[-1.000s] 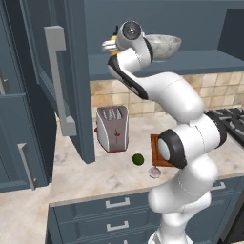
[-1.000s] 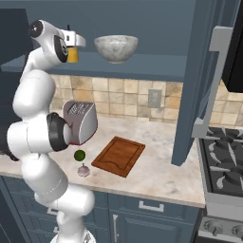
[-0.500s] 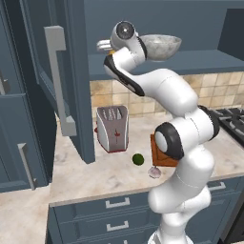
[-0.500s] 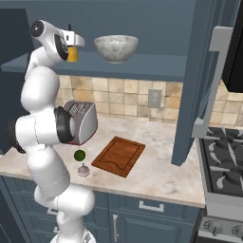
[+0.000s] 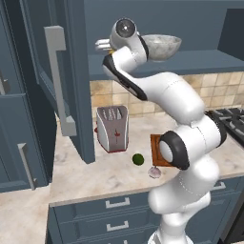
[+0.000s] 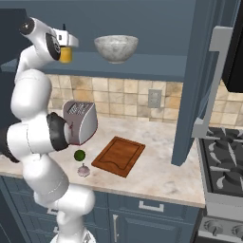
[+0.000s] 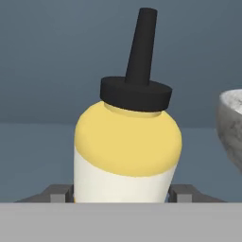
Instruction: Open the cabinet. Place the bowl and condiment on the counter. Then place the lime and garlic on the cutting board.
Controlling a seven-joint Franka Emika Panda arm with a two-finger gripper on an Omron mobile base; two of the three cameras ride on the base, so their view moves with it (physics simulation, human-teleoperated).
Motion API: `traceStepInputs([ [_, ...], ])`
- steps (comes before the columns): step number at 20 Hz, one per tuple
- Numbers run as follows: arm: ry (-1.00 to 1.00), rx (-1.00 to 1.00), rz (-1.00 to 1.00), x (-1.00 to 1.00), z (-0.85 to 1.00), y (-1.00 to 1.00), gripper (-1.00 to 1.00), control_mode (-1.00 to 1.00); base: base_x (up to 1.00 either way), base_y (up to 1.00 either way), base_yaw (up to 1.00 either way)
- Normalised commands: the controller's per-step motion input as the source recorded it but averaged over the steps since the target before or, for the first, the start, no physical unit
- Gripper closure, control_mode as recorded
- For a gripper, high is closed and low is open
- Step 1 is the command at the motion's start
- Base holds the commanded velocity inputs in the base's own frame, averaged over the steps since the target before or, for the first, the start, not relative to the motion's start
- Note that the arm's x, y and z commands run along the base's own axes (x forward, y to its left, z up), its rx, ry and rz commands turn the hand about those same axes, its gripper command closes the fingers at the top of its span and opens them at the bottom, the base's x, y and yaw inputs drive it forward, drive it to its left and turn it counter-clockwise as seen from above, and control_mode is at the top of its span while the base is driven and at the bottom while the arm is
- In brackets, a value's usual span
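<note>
Since a second ago, the jaws have narrowed: the gripper now clamps the condiment (upright) on the open cabinet shelf, fingers against its sides. Beyond, just beside it, sits the bowl.

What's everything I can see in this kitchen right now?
cabinet: one, slate-blue, on the wall, doors open
bowl: one, speckled grey-white, on the cabinet shelf
condiment: one, yellow with a dark cap, on the shelf left of the bowl
counter: one, beige marbled
toaster: one, silver, on the counter
cutting board: one, reddish-brown, on the counter
lime: one, dark green, on the counter
garlic: one, pale pinkish, beside the lime
stove: one, dark burners, at the right
gripper: one, jaws closed on either side of the condiment
</note>
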Motion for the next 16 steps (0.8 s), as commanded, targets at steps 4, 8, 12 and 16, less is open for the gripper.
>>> traceStepInputs([
  [4,-0.07,0.0,0.08,-1.0,-0.12,0.02,1.0,-1.0,0.0,0.0,0.0],
  [8,-0.03,0.01,0.12,-1.0,0.0,0.0,1.0,-1.0,0.0,0.0,0.0],
  [12,-0.01,0.03,0.18,-1.0,0.0,0.0,1.0,-1.0,0.0,0.0,0.0],
  [16,0.0,0.03,0.22,-1.0,0.01,0.0,1.0,-1.0,0.0,0.0,0.0],
])
